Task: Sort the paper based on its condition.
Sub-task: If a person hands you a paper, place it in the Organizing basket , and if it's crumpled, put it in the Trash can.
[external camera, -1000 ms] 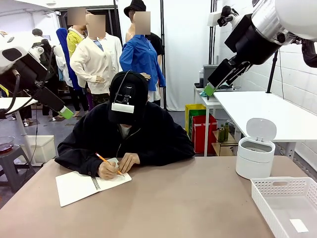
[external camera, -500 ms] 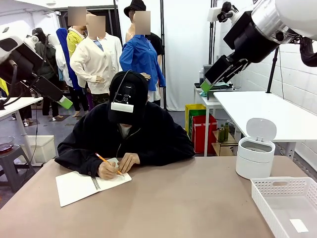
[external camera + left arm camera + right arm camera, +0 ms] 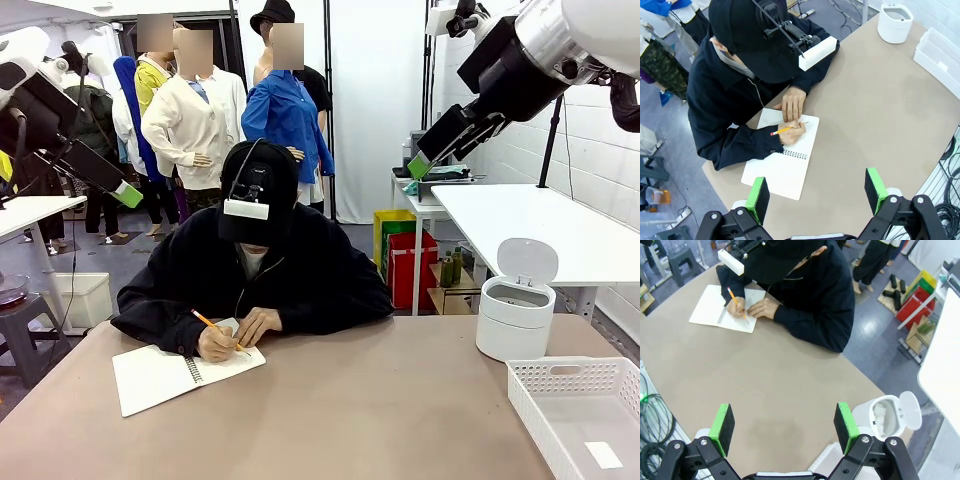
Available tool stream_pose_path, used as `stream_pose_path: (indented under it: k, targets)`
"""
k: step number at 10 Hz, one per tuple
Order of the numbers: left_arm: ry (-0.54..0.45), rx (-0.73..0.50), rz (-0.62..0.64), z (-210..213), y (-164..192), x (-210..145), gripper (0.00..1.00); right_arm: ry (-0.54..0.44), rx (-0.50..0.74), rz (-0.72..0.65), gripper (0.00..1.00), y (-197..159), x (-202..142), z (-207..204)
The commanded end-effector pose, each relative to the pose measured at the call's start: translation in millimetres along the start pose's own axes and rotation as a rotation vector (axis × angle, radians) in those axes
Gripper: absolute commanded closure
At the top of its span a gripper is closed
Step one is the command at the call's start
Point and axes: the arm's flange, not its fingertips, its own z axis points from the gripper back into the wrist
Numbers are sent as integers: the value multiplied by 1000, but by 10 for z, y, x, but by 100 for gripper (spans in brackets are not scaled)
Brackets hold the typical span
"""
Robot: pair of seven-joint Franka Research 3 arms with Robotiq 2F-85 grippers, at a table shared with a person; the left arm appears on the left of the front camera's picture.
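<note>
Left gripper (image 3: pixel 816 196) and right gripper (image 3: pixel 783 426) hang high above the table (image 3: pixel 380 400), jaws wide, holding nothing. At the table's far left a person (image 3: pixel 260 275) writes with a pencil (image 3: pixel 208 322) in a notebook (image 3: pixel 155 378). At its right, a paper sheet (image 3: pixel 603 455) lies in the tray (image 3: pixel 530 385), and crumpled paper (image 3: pixel 881 412) sits in the bin (image 3: pixel 510 330).

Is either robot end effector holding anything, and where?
No. The left end effector and right end effector both hang open and empty above the table.

black, green-padded two-finger left gripper (image 3: pixel 128 194): risen, drawn back toward the left edge | matching right gripper (image 3: pixel 420 165): lifted slightly higher | person's black-capped head (image 3: pixel 258 185): tipped up a little
</note>
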Motion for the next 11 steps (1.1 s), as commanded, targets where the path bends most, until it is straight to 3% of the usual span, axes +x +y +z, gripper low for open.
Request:
stream_pose_path:
  k: [1,11]
  targets:
    - [-6,-21,-3,8,17,1,0,-12,36,31,0,-29,-17,-54]
    - [0,0,0,0,0,0,0,0,0,0,0,0,0,0]
